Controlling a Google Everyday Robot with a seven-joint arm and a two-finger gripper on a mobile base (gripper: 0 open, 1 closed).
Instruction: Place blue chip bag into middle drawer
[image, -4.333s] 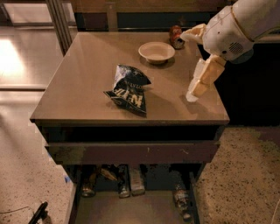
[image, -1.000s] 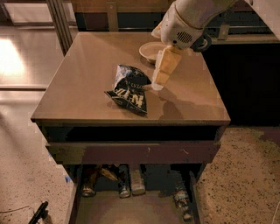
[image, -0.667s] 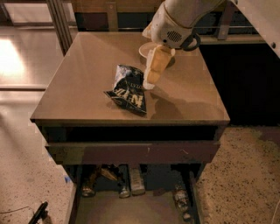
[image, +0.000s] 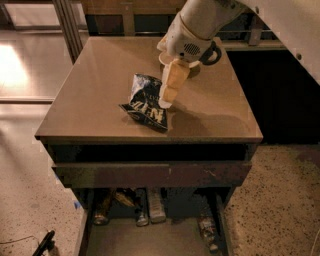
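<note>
The blue chip bag (image: 145, 103) lies crumpled on the tan cabinet top (image: 100, 90), left of centre, with white lettering facing up. My gripper (image: 166, 101) hangs from the white arm and points down, with its tip over the bag's right edge, well above it. The middle drawer (image: 150, 242) is pulled out below the cabinet. It shows a grey-tan floor and dark side walls, and holds several cans and bottles at its back.
A pale bowl (image: 162, 60) sits at the back of the cabinet top, mostly hidden behind my arm. A plain dark brown drawer front (image: 150, 175) is shut under a dark open slot. A metal frame post (image: 67, 25) stands at the back left.
My gripper has swung left across the cabinet top from the right side, past the bowl, and is now well above the bag's right edge. The bag has not moved.
</note>
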